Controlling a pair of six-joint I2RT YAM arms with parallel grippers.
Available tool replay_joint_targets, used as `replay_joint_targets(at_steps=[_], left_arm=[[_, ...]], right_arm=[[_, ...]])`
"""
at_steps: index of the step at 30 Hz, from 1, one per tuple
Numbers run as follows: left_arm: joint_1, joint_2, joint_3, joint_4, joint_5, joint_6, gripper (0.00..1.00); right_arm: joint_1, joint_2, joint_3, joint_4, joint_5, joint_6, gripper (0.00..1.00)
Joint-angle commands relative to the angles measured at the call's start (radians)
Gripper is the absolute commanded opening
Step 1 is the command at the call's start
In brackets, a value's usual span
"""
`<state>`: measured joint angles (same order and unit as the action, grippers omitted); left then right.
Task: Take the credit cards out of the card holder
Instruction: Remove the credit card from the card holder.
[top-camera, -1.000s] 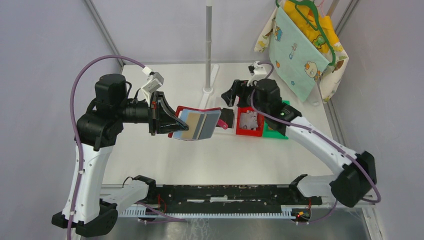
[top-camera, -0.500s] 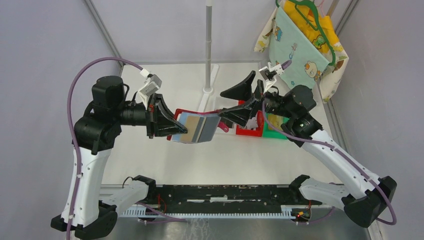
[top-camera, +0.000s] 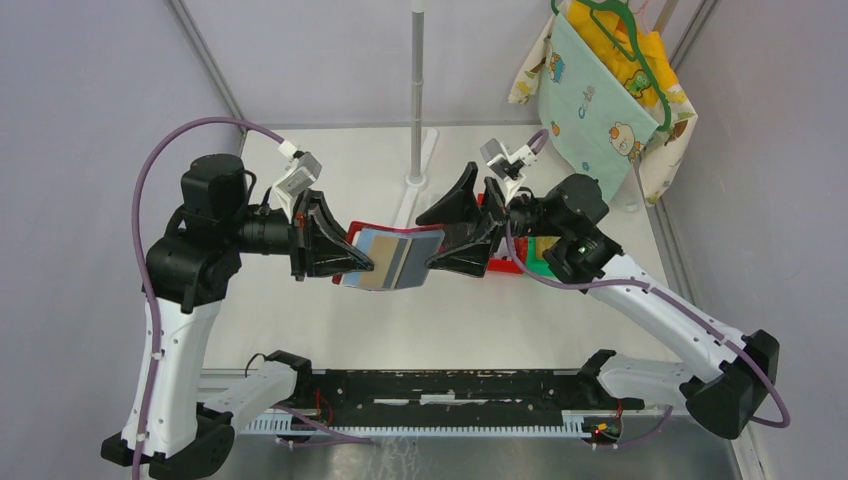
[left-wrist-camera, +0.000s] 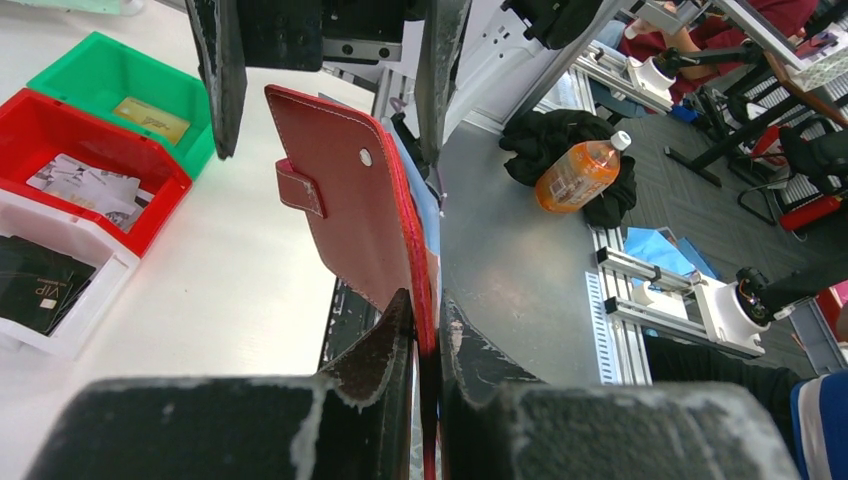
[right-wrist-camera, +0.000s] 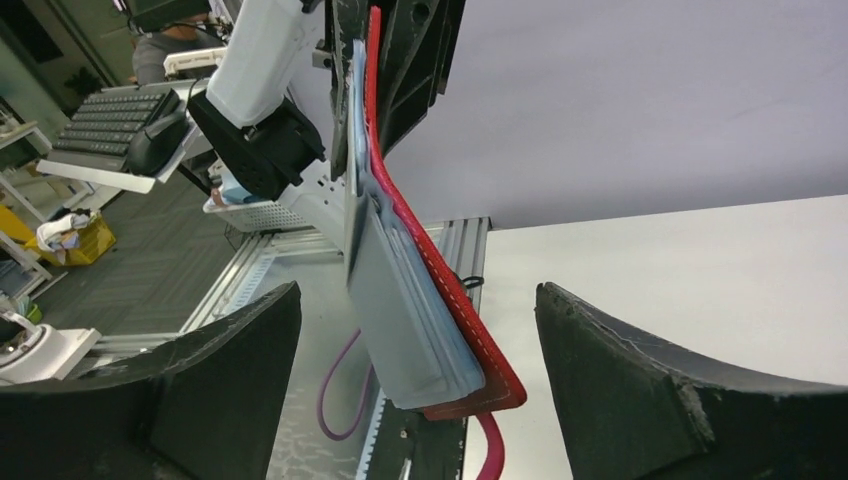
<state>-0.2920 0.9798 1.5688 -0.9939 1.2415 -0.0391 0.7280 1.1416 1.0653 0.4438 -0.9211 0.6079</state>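
Observation:
The red card holder (top-camera: 425, 232) hangs open in mid-air above the table, its inner side facing up. My left gripper (top-camera: 338, 258) is shut on its left edge, and the left wrist view shows the glossy red back (left-wrist-camera: 345, 190) pinched between the fingers. The credit cards sit in it: a grey-blue one (top-camera: 373, 243) and a tan one (top-camera: 372, 271), beside greyish pocket panels (top-camera: 412, 258). My right gripper (top-camera: 452, 236) is open, one finger on each side of the holder's free right edge (right-wrist-camera: 470, 340) without touching it.
Behind the right gripper stand a red bin (left-wrist-camera: 95, 135) with papers, a green bin (left-wrist-camera: 105, 75) and a white bin (left-wrist-camera: 70, 300) holding a black item. A metal pole (top-camera: 417, 100) rises at the back centre. A patterned cloth bag (top-camera: 600, 90) hangs back right.
The right arm swung from over the bins to the holder, and its gripper opened wide around the holder's free edge. The left arm and holder barely moved.

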Motion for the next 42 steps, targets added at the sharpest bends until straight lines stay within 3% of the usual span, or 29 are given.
replay_joint_targets(at_steps=[1, 4, 9, 13, 19, 22, 27, 42], left_arm=[[0.002, -0.002, 0.003, 0.041, 0.053, 0.029, 0.02], [0.002, -0.002, 0.009, 0.017, 0.015, 0.071, 0.02], [0.002, 0.004, 0.025, -0.008, -0.165, 0.146, 0.02], [0.002, 0.002, 0.022, -0.008, -0.240, 0.173, 0.02], [0.002, -0.015, 0.013, -0.013, -0.264, 0.197, 0.04], [0.003, -0.025, 0.005, -0.022, -0.251, 0.215, 0.18], [0.002, -0.040, -0.002, -0.056, -0.196, 0.255, 0.28], [0.002, -0.040, 0.009, -0.073, -0.194, 0.284, 0.31]], right_arm=[[0.020, 0.028, 0.053, 0.023, -0.070, -0.032, 0.86], [0.039, 0.030, 0.061, 0.015, -0.074, -0.036, 0.67], [0.065, 0.015, 0.048, -0.054, -0.025, -0.077, 0.33], [0.084, 0.034, 0.037, -0.069, 0.022, -0.070, 0.31], [0.099, 0.058, 0.042, -0.118, 0.153, -0.060, 0.01], [0.099, 0.056, 0.035, -0.129, 0.258, -0.030, 0.00], [0.098, 0.049, 0.035, -0.118, 0.330, 0.022, 0.00], [0.098, 0.030, 0.052, -0.152, 0.339, 0.012, 0.00]])
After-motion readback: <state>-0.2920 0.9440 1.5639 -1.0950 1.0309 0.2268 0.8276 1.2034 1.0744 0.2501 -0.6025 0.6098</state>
